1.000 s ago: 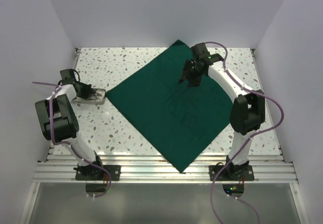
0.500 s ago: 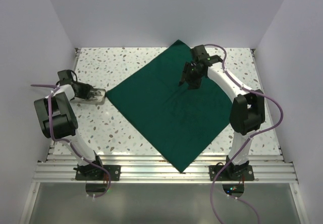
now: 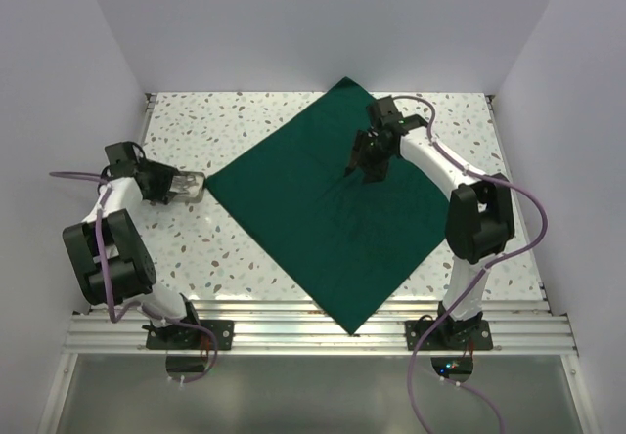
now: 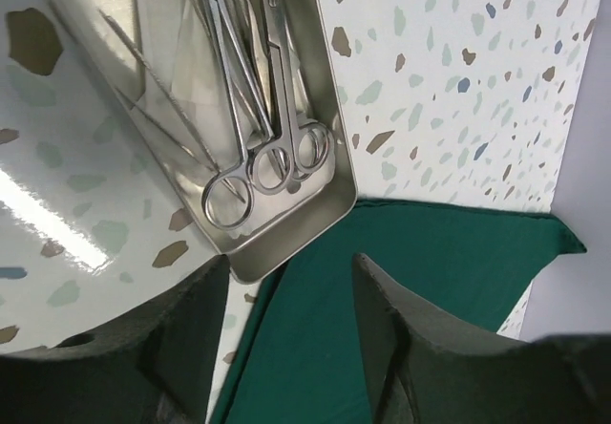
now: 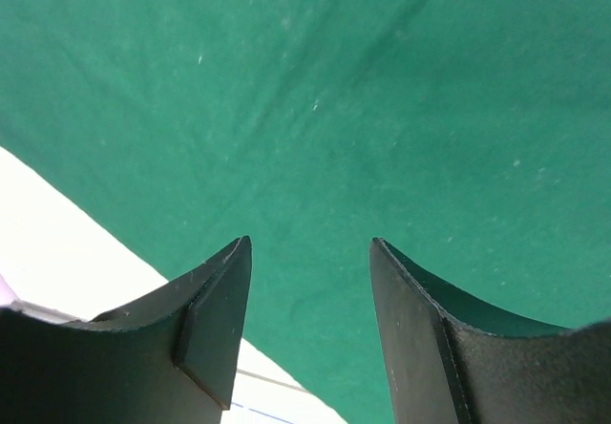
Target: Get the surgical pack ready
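Spread with a clear gap and pinching nothing, my left fingers (image 4: 191, 348) hover by the near corner of a metal tray (image 4: 286, 247) at the left of the top view. In it, thin silver instruments (image 4: 272, 147) lie with their ring handles side by side. The drape (image 3: 328, 209), dark green and flat, forms a diamond in the middle of the speckled table (image 3: 196, 248), its left corner just beside the tray. My right fingers (image 5: 215, 319), likewise apart and empty, hang over its upper middle.
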Controlling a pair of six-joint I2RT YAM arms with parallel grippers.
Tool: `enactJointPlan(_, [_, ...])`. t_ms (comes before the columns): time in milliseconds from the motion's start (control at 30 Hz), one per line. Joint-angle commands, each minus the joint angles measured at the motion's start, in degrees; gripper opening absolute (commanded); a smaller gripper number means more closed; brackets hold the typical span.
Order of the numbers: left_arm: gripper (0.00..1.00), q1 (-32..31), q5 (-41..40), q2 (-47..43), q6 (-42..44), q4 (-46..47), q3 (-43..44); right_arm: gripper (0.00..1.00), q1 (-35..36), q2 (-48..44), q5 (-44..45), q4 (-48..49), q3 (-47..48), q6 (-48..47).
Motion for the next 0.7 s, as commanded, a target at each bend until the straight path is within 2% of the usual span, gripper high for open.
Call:
enactJointPlan(0, [0.55,1.31,-3.90,-3.18,3.12,-3.27,-1.03,0.57,1.66,-4.70,-2.82,2.03,-1.36,0.18])
enactJointPlan(200, [0.54,1.67,-6.45,0.50,3.39,-6.08,2.13,0.57,1.93,-6.81,-3.97,3.79,-5.14,0.54])
enactJointPlan(433, [0.54,1.93,-8.82,6.31,2.60,-8.46,7.49,0.57,1.93,-6.38,-3.35,2.56,-4.01,-0.69])
enactJointPlan(667, [0.43,2.63,-9.88,10.00,1.90,-9.34,9.08,0.57,1.75,-4.88,-3.18,2.29,-3.13,-0.34])
